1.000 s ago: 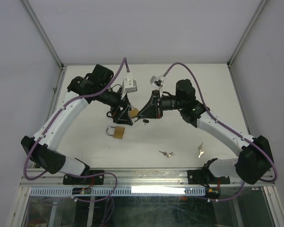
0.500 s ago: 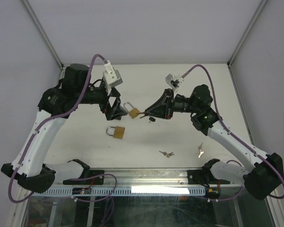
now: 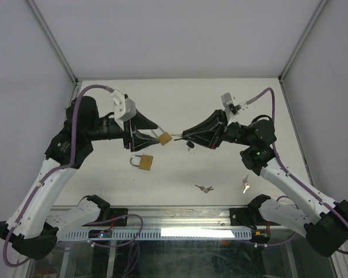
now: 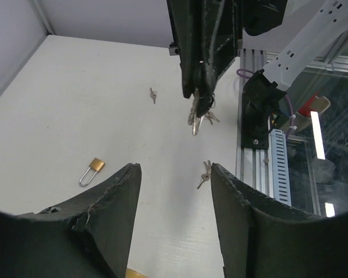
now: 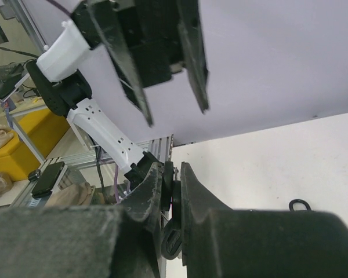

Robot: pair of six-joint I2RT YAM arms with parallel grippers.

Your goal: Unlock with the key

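Padlock (image 3: 164, 138) on table far below left pincer (image 4: 174, 169), apart; right pincer (image 3: 184, 132) clamping key (image 4: 195, 120) over open table (image 3: 220, 168)

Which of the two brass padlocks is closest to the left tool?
The far brass padlock, on the table far below the left tool tips; the near brass padlock lies closer to the arm bases.

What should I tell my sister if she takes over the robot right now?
The left fingers are open high above the padlock, with no grip on it.
The right fingers are shut on the key, aimed at the left fingers.
A second padlock and loose keys lie on the table.
Done: key in hand, raised toward the left fingers.
Left: steady the padlock, push the key in, turn it.
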